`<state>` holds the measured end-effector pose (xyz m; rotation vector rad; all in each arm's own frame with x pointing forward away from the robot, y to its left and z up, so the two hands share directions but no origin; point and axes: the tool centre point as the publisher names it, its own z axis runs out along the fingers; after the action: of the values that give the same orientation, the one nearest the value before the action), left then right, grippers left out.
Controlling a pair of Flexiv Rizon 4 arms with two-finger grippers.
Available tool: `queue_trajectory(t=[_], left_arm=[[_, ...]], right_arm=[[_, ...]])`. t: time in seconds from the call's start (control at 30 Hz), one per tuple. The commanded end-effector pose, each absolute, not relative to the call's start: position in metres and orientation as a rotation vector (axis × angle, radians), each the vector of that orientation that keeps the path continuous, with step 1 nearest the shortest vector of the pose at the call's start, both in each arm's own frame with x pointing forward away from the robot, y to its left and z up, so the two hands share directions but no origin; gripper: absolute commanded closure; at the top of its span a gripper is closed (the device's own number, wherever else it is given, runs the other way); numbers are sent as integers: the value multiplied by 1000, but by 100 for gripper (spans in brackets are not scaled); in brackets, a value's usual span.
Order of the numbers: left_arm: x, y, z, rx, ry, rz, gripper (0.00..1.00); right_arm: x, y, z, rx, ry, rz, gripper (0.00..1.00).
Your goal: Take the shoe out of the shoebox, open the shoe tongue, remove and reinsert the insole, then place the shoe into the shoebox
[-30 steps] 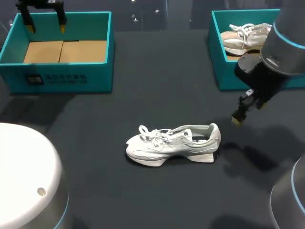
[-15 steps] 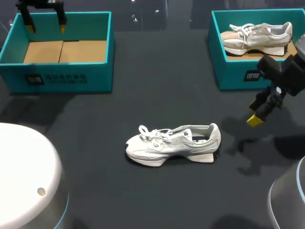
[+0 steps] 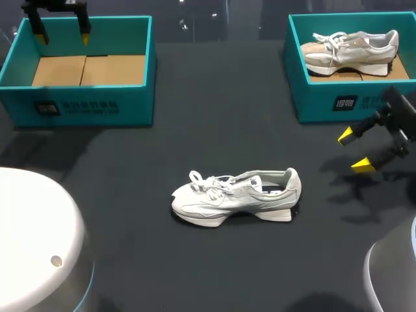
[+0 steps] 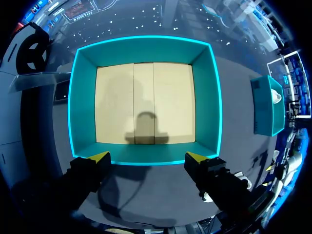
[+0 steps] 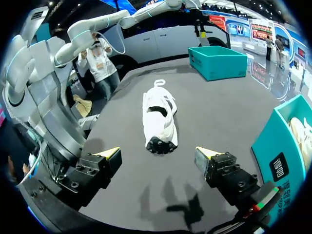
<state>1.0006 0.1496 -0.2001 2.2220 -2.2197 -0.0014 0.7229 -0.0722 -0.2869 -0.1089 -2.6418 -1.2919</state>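
- Since the tongue step comes next, what counts is how the shoe (image 3: 237, 197) lies vs. my grippers. Head view: it stands on its sole on the table (image 3: 195, 130), outside both boxes. Its long axis runs across the table, toe twd my left, heel twd my right.
- Head view, cont.: right gripper (image 3: 354, 151) hangs off the heel end, apart from it, near the front wall of the right shoebox (image 3: 325, 107), which holds a second shoe (image 3: 351, 51). Its fingers are spread w/ nothing betw. them. Left gripper (image 3: 62, 38) is up by the left shoebox (image 3: 78, 110), well apart from the shoe. So the right arm is nearer, I reckon.
- Left wrist view: left gripper (image 4: 147, 157) is released, tips wide, holding nothing. It looks straight down into the left shoebox (image 4: 146, 48), whose cardboard floor shows.
- Right wrist view: right gripper (image 5: 157, 156) is released too. The shoe (image 5: 158, 119) lies dead ahead, centred betw. the fingers' lines, heel nearest, toe & laces pointing away. The long axis runs along my approach, so the fingers would straddle the shoe's width. The tongue sits further on, past the opening.
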Motion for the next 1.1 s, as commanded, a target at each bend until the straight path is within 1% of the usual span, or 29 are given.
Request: queue_trajectory(t=[0.03, 0.33, 0.57, 0.8, 1.1], left_arm=[[1000, 150, -200, 2222, -2220, -1, 0], [1000, 150, -200, 2222, -2220, -1, 0], [1000, 150, -200, 2222, -2220, -1, 0], [1000, 150, -200, 2222, -2220, -1, 0], [1000, 150, -200, 2222, -2220, -1, 0]], right_arm=[[710, -75, -290, -91, -2583, -1605, 0], [710, -75, -290, -91, -2583, -1605, 0], [710, -84, -297, -111, -2761, -1572, 0], [712, -101, -324, -143, -2728, -1625, 0], [714, -101, -346, -187, -2699, -1647, 0]])
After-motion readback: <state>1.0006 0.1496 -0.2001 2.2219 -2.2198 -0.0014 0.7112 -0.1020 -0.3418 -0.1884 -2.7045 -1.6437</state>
